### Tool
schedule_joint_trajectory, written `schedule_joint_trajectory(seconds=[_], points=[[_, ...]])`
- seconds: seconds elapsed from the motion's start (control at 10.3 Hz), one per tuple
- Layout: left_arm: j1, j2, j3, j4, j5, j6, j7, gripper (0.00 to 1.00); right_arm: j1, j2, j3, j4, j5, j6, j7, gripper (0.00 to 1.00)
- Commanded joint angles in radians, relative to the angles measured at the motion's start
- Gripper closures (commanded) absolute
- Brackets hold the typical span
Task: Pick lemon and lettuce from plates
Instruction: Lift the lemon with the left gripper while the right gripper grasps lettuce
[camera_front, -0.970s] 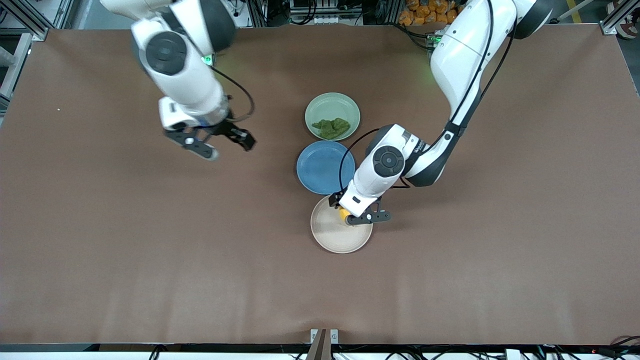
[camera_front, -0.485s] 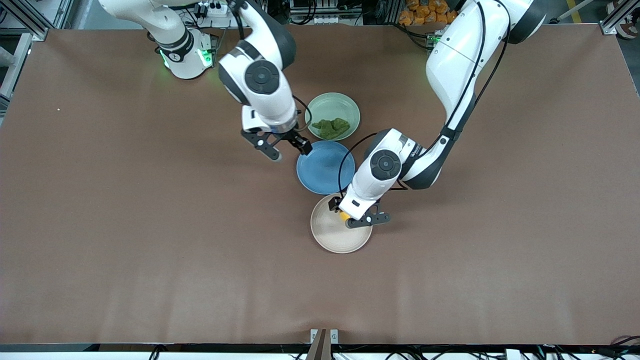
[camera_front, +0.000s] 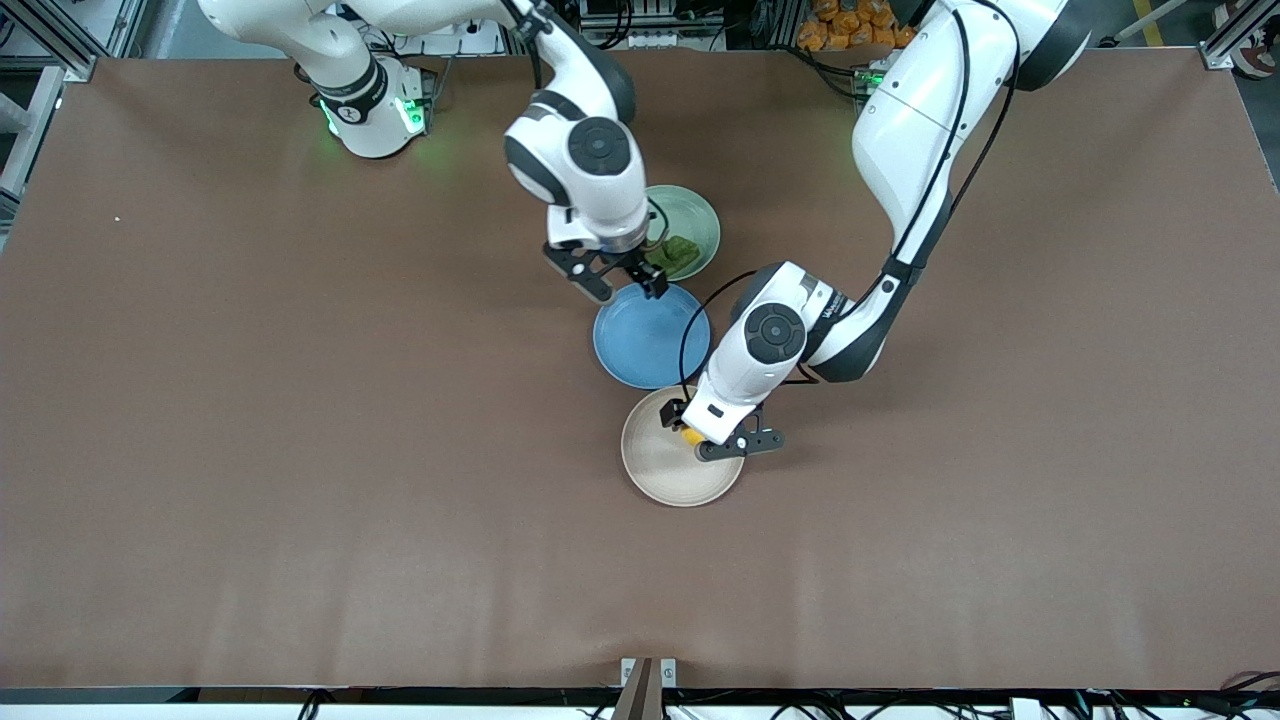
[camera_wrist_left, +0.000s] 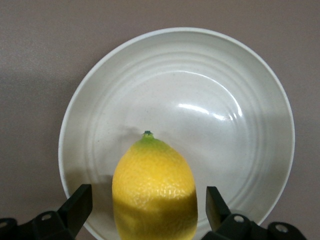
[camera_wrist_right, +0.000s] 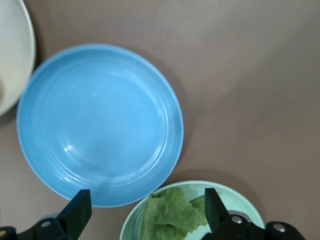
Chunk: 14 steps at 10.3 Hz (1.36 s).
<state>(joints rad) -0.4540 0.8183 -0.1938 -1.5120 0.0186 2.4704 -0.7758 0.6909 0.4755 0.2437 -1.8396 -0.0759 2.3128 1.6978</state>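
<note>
Three plates in a line near the middle of the table (camera_front: 250, 450), running from the edge where the bases stand toward the front-camera edge: mint-green plate (camera_front: 700, 215), blue plate (camera_front: 640, 345), beige plate (camera_front: 665, 470).

Left pincer (camera_front: 722, 432) lowered over the beige plate at its rim nearest the blue plate, jaws spread wide, one on either side of the lemon (camera_front: 690, 435), with a gap showing on each side; nothing gripped yet. Judged purpose: straddling the fruit across its narrow width so that closing meets the flanks squarely.

Right pincer (camera_front: 620, 281) open and empty, over the mint-green plate's rim where it neighbours the blue plate, still well above the lettuce (camera_front: 681, 251). Judged purpose: lining up for a descent onto the leaf.

Differences between views:
- Front view: lemon reduced to a yellow sliver under the left wrist; lettuce partly covered by the right arm.
- Left wrist view: whole lemon (camera_wrist_left: 154, 190) lying on the beige plate (camera_wrist_left: 250, 100), green tip pointing toward the plate's centre, clearance at both jaws evident.
- Right wrist view: lettuce (camera_wrist_right: 170, 216) on the mint-green plate (camera_wrist_right: 240, 200) between the jaws, bare blue plate (camera_wrist_right: 100, 125) alongside, and a sliver of the beige plate (camera_wrist_right: 12, 55).
</note>
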Motion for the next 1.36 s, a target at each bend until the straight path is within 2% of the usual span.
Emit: schedule_joint_trajectory(seconds=[0.0, 0.19, 0.49, 0.68, 0.97, 1.26], points=[[-0.014, 0.028, 0.01, 0.024, 0.03, 0.016, -0.039, 0.1, 0.044, 0.061, 0.0, 0.025, -0.05, 0.029, 0.084, 0.0], [-0.022, 0.044, 0.013, 0.024, 0.03, 0.035, -0.039, 0.34, 0.07, 0.09, 0.009, 0.026, -0.088, 0.062, 0.143, 0.0], [-0.029, 0.027, 0.022, 0.026, 0.031, 0.035, -0.046, 0.97, 0.076, 0.109, 0.039, 0.025, -0.119, 0.065, 0.184, 0.0], [-0.011, -0.052, 0.022, 0.023, 0.032, -0.013, -0.049, 1.0, 0.09, 0.124, 0.043, 0.025, -0.119, 0.068, 0.187, 0.0], [0.033, -0.235, 0.022, 0.018, 0.035, -0.233, -0.031, 1.0, 0.099, 0.156, 0.043, 0.025, -0.166, 0.092, 0.241, 0.0], [0.148, -0.375, 0.017, 0.004, 0.034, -0.489, 0.167, 1.0, 0.099, 0.169, 0.043, 0.026, -0.183, 0.111, 0.249, 0.0]])
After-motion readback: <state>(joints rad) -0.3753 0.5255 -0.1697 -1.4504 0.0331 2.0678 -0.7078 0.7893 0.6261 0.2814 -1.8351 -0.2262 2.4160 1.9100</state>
